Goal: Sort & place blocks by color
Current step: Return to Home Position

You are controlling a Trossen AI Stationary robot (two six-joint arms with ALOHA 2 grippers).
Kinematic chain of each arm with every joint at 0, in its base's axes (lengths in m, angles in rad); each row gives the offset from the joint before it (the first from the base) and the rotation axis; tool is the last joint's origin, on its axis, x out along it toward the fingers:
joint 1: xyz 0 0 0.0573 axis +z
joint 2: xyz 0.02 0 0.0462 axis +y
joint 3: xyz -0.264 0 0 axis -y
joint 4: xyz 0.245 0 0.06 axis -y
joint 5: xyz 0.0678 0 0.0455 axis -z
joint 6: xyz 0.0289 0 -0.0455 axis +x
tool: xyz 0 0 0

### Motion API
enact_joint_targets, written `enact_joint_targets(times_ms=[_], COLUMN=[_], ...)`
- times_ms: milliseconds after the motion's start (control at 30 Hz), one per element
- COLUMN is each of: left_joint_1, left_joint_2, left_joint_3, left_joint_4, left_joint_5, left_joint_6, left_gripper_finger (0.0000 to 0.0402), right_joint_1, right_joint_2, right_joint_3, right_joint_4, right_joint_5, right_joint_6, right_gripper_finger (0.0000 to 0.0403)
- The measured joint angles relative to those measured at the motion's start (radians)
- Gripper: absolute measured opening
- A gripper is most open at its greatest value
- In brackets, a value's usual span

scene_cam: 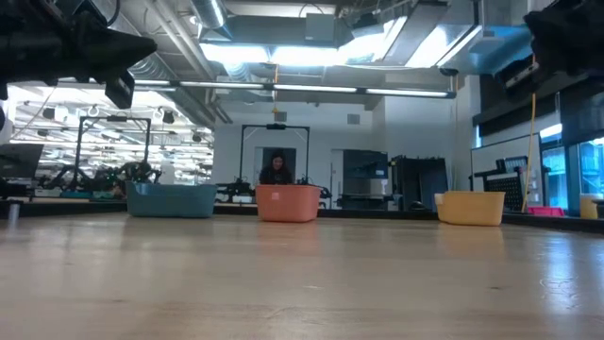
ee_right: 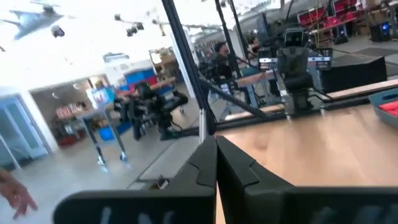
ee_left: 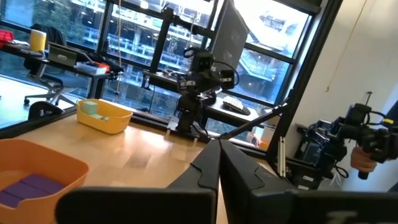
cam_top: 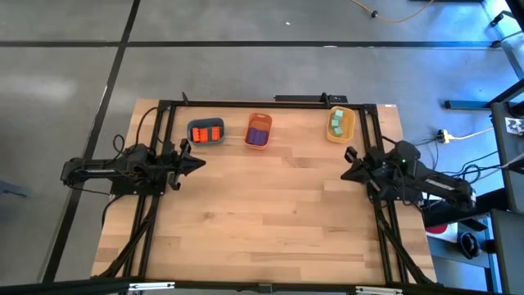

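Three trays stand in a row near the table's far edge. The blue-grey tray (cam_top: 206,133) holds orange-red bricks (cam_top: 207,132). In the orange tray (cam_top: 259,131) lie purple bricks (cam_top: 259,134), and the yellow tray (cam_top: 340,124) holds mint-green cubes (cam_top: 336,120). My left gripper (cam_top: 203,163) hovers shut by the table's left edge, a little nearer than the blue-grey tray. My right gripper (cam_top: 344,172) hovers shut by the right edge, nearer than the yellow tray. Both fingertip pairs meet in the wrist views, left (ee_left: 219,154) and right (ee_right: 216,151), with nothing between them.
A black frame (cam_top: 270,104) runs along the table's far edge and down both sides behind the arms. Bare wood (cam_top: 270,213) stretches between the arms to the near edge. A person (scene_cam: 276,168) sits in the room beyond the orange tray (scene_cam: 287,202).
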Motion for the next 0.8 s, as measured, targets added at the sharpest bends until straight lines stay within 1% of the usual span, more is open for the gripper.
enact_joint_targets(times_ms=[100,167,300,367,433,533,600,733,800], left_joint_1=[0.000,0.000,0.000,0.000,0.000,0.000,0.000,0.000,0.000], left_joint_2=[0.000,0.000,0.000,0.000,0.000,0.000,0.000,0.000,0.000], left_joint_3=[0.000,0.000,0.000,0.000,0.000,0.000,0.000,0.000,0.000], left_joint_4=[-0.001,-0.001,-0.001,-0.003,-0.003,-0.002,-0.002,-0.002,-0.002], left_joint_5=[0.000,0.001,0.002,0.002,0.002,0.001,0.002,0.002,0.001], left_joint_6=[0.000,0.000,0.000,0.000,0.000,0.000,0.000,0.000,0.000], left_gripper_finger=[0.0001,0.0003,0.0012,0.0016,0.0019,0.0024,0.0026,0.0027,0.0024], right_joint_1=[0.085,0.144,0.226,0.243,0.249,0.249,0.250,0.249,0.249], right_joint_2=[0.000,0.001,0.000,0.001,0.008,0.027,0.040,0.067,0.076], right_joint_3=[-0.067,-0.082,-0.081,-0.079,-0.078,-0.077,-0.077,-0.077,-0.077], right_joint_4=[0.121,0.097,0.018,-0.026,-0.048,-0.053,-0.064,-0.091,-0.086], right_joint_5=[0.061,0.141,0.285,0.356,0.391,0.433,0.497,0.667,0.706], right_joint_6=[0.059,0.057,-0.029,-0.065,-0.103,-0.255,-0.321,-0.378,-0.381], right_gripper_finger=[0.0000,0.0000,0.0000,0.0000,0.0000,0.0000,0.0000,0.0005,0.0012])
